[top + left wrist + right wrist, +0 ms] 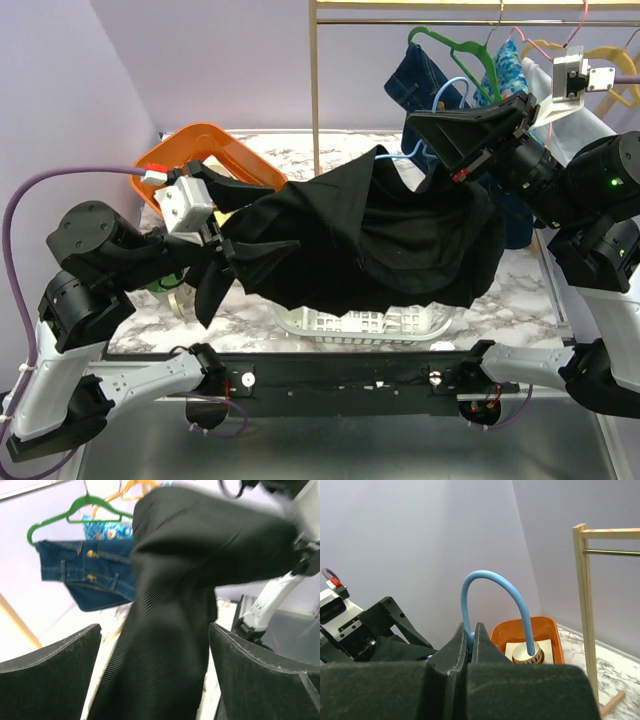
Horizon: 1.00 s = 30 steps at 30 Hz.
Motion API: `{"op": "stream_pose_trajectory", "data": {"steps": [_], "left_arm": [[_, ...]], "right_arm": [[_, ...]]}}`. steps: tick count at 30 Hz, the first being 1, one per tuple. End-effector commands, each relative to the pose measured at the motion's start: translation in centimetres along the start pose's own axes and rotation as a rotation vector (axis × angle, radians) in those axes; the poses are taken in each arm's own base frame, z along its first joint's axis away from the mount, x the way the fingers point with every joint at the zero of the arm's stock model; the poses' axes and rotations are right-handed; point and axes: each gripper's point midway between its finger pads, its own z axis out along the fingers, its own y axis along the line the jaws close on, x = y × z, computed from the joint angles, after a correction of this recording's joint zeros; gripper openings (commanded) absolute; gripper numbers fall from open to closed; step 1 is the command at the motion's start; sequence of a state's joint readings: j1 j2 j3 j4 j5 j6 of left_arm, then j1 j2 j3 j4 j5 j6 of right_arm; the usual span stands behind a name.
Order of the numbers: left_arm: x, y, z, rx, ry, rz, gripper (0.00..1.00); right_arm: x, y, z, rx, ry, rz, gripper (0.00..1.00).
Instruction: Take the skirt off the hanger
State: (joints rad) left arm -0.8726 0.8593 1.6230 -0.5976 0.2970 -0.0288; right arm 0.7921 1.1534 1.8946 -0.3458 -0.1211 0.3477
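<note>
We judged the black skirt (380, 240) soft, light; right gripper (471, 642) pinched blue hanger hook (492, 587), left gripper (155, 670) wide w/ cloth between, 9 o'clock end.

No legible text or labels.

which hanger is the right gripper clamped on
The blue hanger: the right gripper pinches its hook. The green hanger and the others hang on the rail.

Matt black cloth skirt (370, 240) — glossy blue plastic hanger (492, 587) — marbled table (520, 290).
</note>
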Motion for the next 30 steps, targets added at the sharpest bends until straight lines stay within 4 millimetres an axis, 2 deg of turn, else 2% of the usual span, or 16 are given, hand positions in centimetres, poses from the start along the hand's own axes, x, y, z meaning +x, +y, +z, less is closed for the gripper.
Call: {"op": "stream_pose_trajectory", "data": {"steps": [1,2,4,5,6,11,17,18,20,21,22,25,26,30], "left_arm": [[2.3,1.0,0.5,-0.032,0.093,0.041,0.90],[2.2,1.0,0.6,-0.029,0.087,0.042,0.68],[2.2,1.2,0.6,-0.041,0.085,0.039,0.40],[2.1,1.4,0.4,-0.056,0.086,0.039,0.06],[2.3,2.1,0.2,-0.100,0.093,0.040,0.00],[3.2,2.6,-1.6,-0.154,0.125,0.041,0.00],[1.6,2.4,-3.0,-0.167,0.088,0.045,0.01],[1.4,2.3,-3.2,-0.167,0.084,0.047,0.15],[1.1,1.8,-3.3,-0.140,0.075,0.050,0.45],[1.0,1.6,-3.3,-0.129,0.072,0.048,0.48],[1.2,1.4,-3.2,-0.114,0.074,0.044,0.48],[1.2,0.5,-2.7,-0.066,0.070,0.029,0.26],[1.4,0.4,-2.5,-0.057,0.073,0.020,0.00],[1.6,0.1,-1.9,-0.035,0.064,-0.013,0.00]], "right_arm": [[-1.7,1.2,-0.4,-0.048,-0.049,0.005,0.01],[-1.5,1.3,-0.4,-0.051,-0.048,0.006,0.01],[-1.5,1.1,-0.7,-0.042,-0.053,0.003,0.01],[-1.5,0.8,-0.9,-0.029,-0.058,-0.002,0.01],[-1.7,0.1,-1.0,0.009,-0.075,-0.008,0.01],[-3.9,-2.7,-2.9,0.183,-0.158,-0.073,0.01],[-6.0,-3.1,-4.7,0.233,-0.235,-0.100,0.01],[-5.5,-3.4,-4.7,0.241,-0.231,-0.100,0.01],[-6.0,-3.5,-5.2,0.251,-0.256,-0.103,0.01],[-6.2,-3.5,-5.6,0.253,-0.261,-0.103,0.01],[-5.9,-3.6,-5.6,0.254,-0.257,-0.103,0.01],[-5.7,-3.3,-5.8,0.238,-0.257,-0.095,0.01],[-5.7,-3.2,-5.8,0.234,-0.256,-0.088,0.01],[-5.3,-2.8,-5.8,0.210,-0.247,-0.074,0.01]]}}
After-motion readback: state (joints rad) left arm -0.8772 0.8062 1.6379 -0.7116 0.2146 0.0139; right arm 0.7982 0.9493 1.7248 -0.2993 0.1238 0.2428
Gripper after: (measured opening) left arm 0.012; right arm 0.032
